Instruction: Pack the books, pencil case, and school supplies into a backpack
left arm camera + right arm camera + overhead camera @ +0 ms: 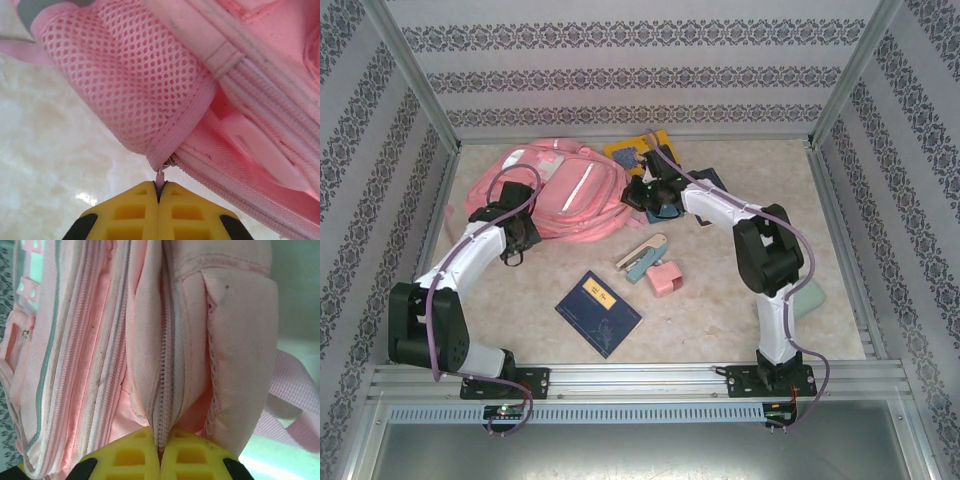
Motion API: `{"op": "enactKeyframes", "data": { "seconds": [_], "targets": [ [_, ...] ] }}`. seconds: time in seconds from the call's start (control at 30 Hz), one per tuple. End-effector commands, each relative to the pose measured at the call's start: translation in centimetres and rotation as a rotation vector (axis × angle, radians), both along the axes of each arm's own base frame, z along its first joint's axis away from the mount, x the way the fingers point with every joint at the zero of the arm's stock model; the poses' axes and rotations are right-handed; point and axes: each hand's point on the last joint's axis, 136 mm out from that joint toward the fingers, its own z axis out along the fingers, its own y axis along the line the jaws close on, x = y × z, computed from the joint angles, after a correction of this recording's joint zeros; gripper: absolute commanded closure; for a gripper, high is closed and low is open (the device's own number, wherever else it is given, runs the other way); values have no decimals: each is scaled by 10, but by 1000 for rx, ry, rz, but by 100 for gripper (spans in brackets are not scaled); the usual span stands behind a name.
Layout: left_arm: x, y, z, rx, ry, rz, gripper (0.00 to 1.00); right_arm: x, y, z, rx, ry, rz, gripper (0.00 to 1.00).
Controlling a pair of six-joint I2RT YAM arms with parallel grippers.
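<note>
The pink backpack (560,195) lies at the back left of the table. My left gripper (503,207) is at its left end, shut on a small pink zipper pull (160,178) below the mesh side pocket (125,85). My right gripper (645,190) is at the bag's right end, shut on a closed zipper seam (165,390). A yellow book (638,150) lies behind the bag. One navy book (598,312) is at the front centre, and another (712,180) shows beside the right arm. The stapler (642,257), pink block (666,279) and teal pouch (667,209) lie mid-table. The mint pencil case (811,298) is partly hidden behind the right arm.
Patterned walls and metal posts close the table (740,330) in on three sides. A pink strap (295,390) trails from the backpack's right end. A metal rail (640,378) runs along the near edge by the arm bases.
</note>
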Motion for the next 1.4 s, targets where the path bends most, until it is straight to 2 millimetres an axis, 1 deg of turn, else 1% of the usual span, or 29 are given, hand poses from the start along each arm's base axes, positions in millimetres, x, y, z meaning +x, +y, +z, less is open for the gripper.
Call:
{"op": "enactKeyframes", "data": {
  "seconds": [0.0, 0.03, 0.07, 0.1, 0.13, 0.27, 0.3, 0.43, 0.47, 0.53, 0.6, 0.63, 0.67, 0.73, 0.77, 0.8, 0.9, 0.93, 0.97, 1.03, 1.07, 1.23, 1.27, 1.37],
  "targets": [
    [-7, 7, -1, -13, 10, 34, 99, 19, -14, -4, -64, -41, -36, 99],
    [-6, 3, -1, -32, 4, 16, 92, 18, -15, -5, -67, -42, -32, 90],
    [-5, -1, 0, -52, -2, -2, 84, 17, -17, -5, -75, -44, -30, 77],
    [-5, -4, 2, -64, -10, -16, 71, 15, -20, -5, -84, -47, -30, 72],
    [-4, -7, 4, -73, -17, -28, 63, 14, -22, -2, -86, -57, -24, 70],
    [0, -19, 18, -111, -57, -84, 41, 5, -34, 12, -104, -97, -13, 56],
    [2, -22, 22, -120, -68, -103, 38, 2, -38, 16, -113, -111, -10, 55],
    [13, -42, 36, -161, -104, -176, 35, -12, -53, 27, -147, -159, -4, 48],
    [16, -48, 39, -170, -114, -197, 35, -17, -57, 28, -157, -167, -4, 47],
    [22, -61, 44, -187, -129, -235, 34, -24, -65, 30, -180, -183, -8, 43],
    [27, -77, 49, -204, -145, -281, 31, -31, -78, 30, -217, -196, -24, 38],
    [30, -84, 52, -209, -154, -299, 27, -34, -85, 30, -234, -202, -35, 37],
    [32, -93, 53, -217, -158, -323, 22, -36, -94, 28, -255, -204, -54, 35],
    [37, -110, 57, -233, -169, -366, 19, -39, -113, 25, -286, -201, -88, 35],
    [39, -118, 60, -235, -174, -386, 12, -40, -120, 24, -290, -198, -101, 35],
    [40, -124, 61, -234, -177, -400, 8, -42, -126, 24, -295, -199, -106, 35],
    [38, -137, 55, -245, -160, -424, 6, -48, -138, 23, -332, -211, -110, 34],
    [36, -139, 52, -251, -152, -426, 5, -51, -138, 23, -331, -213, -104, 34],
    [34, -140, 48, -256, -139, -426, 5, -53, -136, 22, -319, -213, -89, 37],
    [28, -137, 41, -254, -114, -408, 2, -62, -124, 21, -285, -221, -35, 40],
    [24, -134, 37, -247, -105, -397, 0, -67, -117, 22, -281, -229, -5, 40],
    [5, -114, 31, -197, -73, -320, 0, -100, -82, 20, -314, -259, 156, 38],
    [0, -109, 29, -186, -62, -298, 0, -107, -75, 20, -317, -265, 185, 38],
    [-19, -103, 20, -199, -24, -251, 0, -129, -58, 19, -331, -286, 260, 38]
  ]
}}
